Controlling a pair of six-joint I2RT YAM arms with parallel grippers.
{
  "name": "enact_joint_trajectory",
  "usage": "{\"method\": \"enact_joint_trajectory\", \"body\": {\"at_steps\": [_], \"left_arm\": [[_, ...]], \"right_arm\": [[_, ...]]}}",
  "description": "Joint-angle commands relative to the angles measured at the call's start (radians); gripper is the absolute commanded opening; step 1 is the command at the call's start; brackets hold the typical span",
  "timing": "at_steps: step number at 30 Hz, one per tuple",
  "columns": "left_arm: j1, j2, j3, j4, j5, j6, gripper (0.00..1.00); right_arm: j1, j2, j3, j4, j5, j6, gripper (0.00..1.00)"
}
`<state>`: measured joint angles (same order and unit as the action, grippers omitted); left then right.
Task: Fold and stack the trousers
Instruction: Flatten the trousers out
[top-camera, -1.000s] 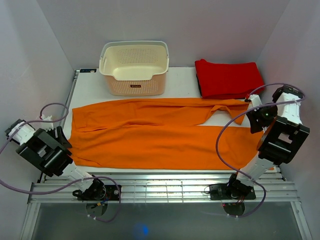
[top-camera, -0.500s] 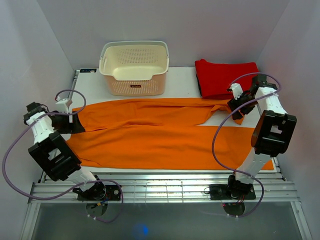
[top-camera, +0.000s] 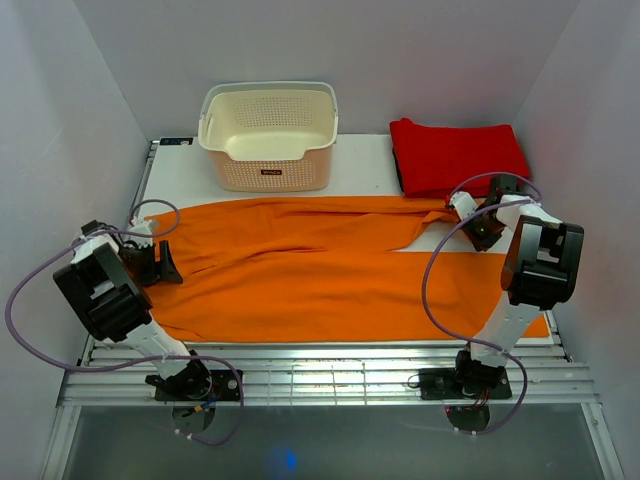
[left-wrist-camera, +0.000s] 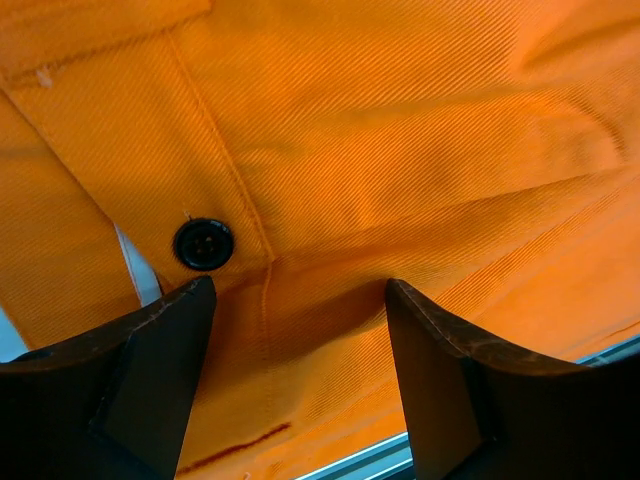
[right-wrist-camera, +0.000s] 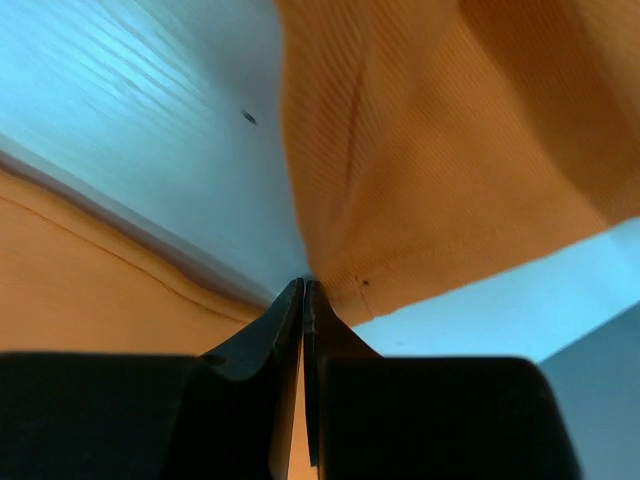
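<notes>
**Claws at both trouser ends, fold not begun**

Trousers (top-camera: 320, 270) lie flat across the desk (top-camera: 180, 178). Waist is at the L end and the legs run to the R end. The far leg's hem is rumpled, near the red cloth (top-camera: 457, 155). Basket (top-camera: 268, 135) sits just behind. This pair isn't folded or stacked yet.

L claw (top-camera: 165, 265) is low over the waist, fingers apart. It straddles the cloth just below the button (left-wrist-camera: 203, 243), w/ nothing caught btw them. Prob parked there so closing takes the waistband.

R claw (top-camera: 460, 212) is down on the far leg's hem, fingers pressed together. Wrist view shows the tips right at the cloth edge where it meets bare desk. Can't tell if any hem is pinched btw them; cloth is thin and the tips hide it.

My read: one claw per end sets up a lengthwise fold, hem brought over toward waist. L needs to close first. Risk: a grip at the very edge could slip, and the soft cloth may sag or drag when lifted.
</notes>
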<state>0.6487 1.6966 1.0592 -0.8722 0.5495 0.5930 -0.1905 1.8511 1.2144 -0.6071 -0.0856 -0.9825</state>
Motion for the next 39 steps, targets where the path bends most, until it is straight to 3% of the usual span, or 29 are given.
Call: {"method": "enact_joint_trajectory", "body": {"at_steps": [1,5,13,14,15,16,19,20,26,34,37,39], "left_arm": [[0.011,0.0,-0.025,0.045,-0.106,0.043,0.79],[0.06,0.05,0.011,0.052,-0.151,0.08,0.79],[0.089,0.086,0.084,0.049,-0.163,0.136,0.79],[0.088,0.083,0.091,0.039,-0.13,0.14,0.8],[0.088,0.078,0.097,0.021,-0.108,0.146,0.81],[0.086,0.068,0.108,0.012,-0.086,0.148,0.83],[0.075,0.034,0.113,-0.022,-0.01,0.148,0.87],[0.066,0.025,0.11,-0.033,0.019,0.151,0.87],[0.028,-0.046,0.094,-0.039,0.101,0.117,0.89],[-0.001,-0.022,0.09,0.01,0.13,0.022,0.91],[-0.003,0.006,0.073,0.044,0.098,0.002,0.91],[-0.003,0.03,0.059,0.056,0.064,-0.001,0.9]], "right_arm": [[-0.059,-0.03,-0.045,0.056,0.066,-0.096,0.08],[-0.173,-0.078,-0.067,0.032,0.078,-0.195,0.08],[-0.259,-0.139,-0.05,-0.069,0.038,-0.286,0.08],[-0.256,-0.147,-0.033,-0.115,0.02,-0.274,0.13],[-0.254,-0.147,-0.01,-0.14,-0.032,-0.228,0.25],[-0.242,-0.142,0.037,-0.163,-0.058,-0.202,0.48],[-0.201,-0.129,0.101,-0.224,-0.141,-0.116,0.64],[-0.188,-0.128,0.108,-0.23,-0.176,-0.099,0.64],[-0.037,-0.113,0.06,-0.103,-0.201,0.028,0.65],[0.046,-0.023,0.027,0.032,-0.169,0.11,0.67],[0.051,0.005,0.011,0.081,-0.12,0.104,0.56],[0.049,0.011,-0.032,0.118,-0.077,0.074,0.34]]}}
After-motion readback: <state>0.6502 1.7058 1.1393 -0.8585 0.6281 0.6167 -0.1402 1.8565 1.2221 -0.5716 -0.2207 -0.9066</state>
